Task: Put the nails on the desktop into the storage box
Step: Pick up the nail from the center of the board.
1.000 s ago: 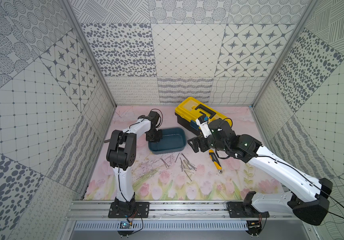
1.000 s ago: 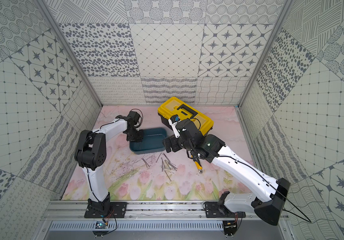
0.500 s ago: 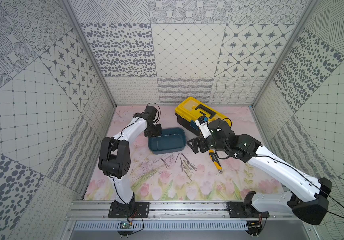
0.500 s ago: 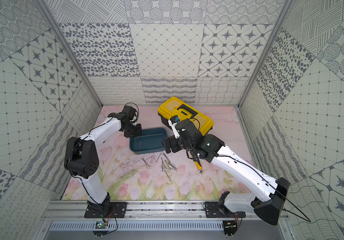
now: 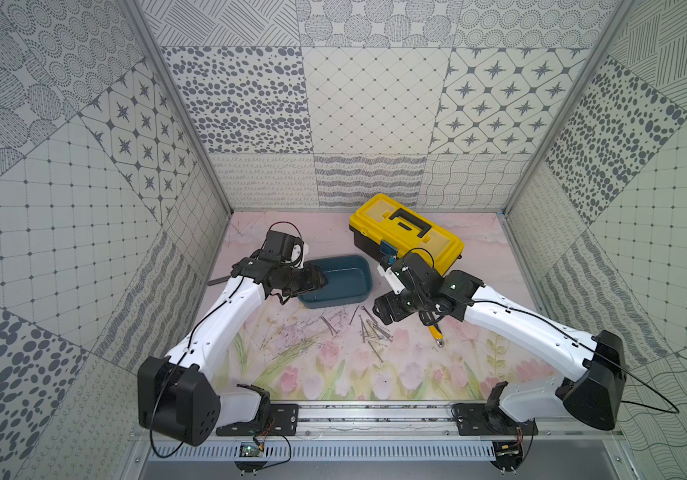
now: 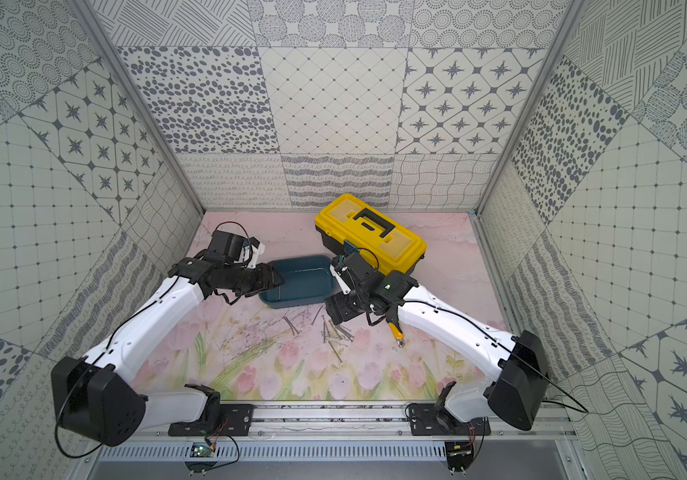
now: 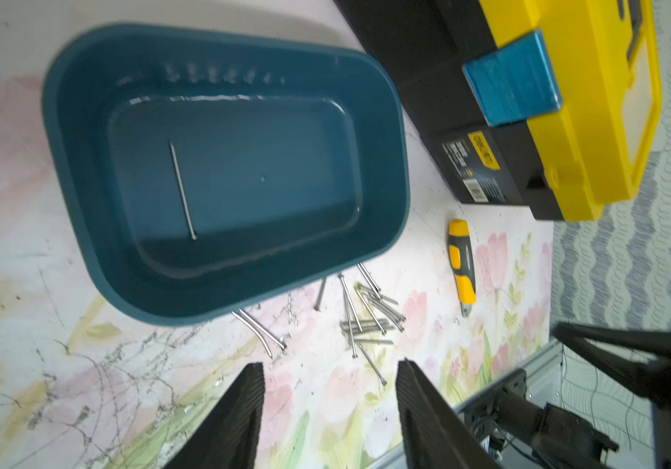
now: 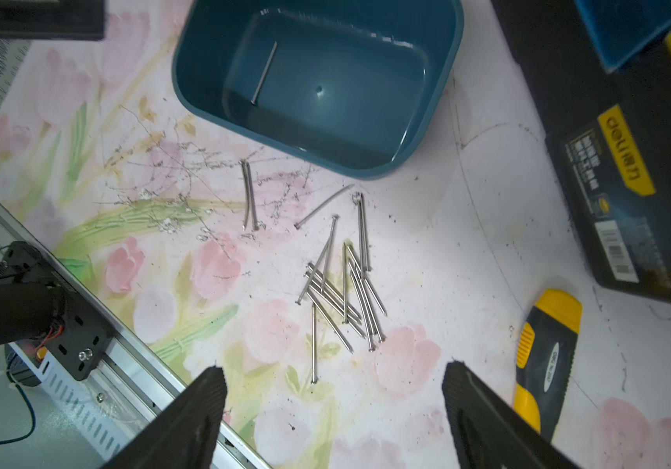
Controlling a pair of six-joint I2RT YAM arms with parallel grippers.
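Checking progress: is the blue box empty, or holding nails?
Nearly empty: a single nail lies flat on the floor of the box. The other nails lie outside it on the desktop.

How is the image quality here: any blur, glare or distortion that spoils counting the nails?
Left wrist view: soft with motion blur, white glare streaks on the storage box wall, yet the single nail inside reads clearly. Right wrist view: sharper, the nails on the desktop separable, edges bent by the wide lens. In both top views: even light, nails too small to count.
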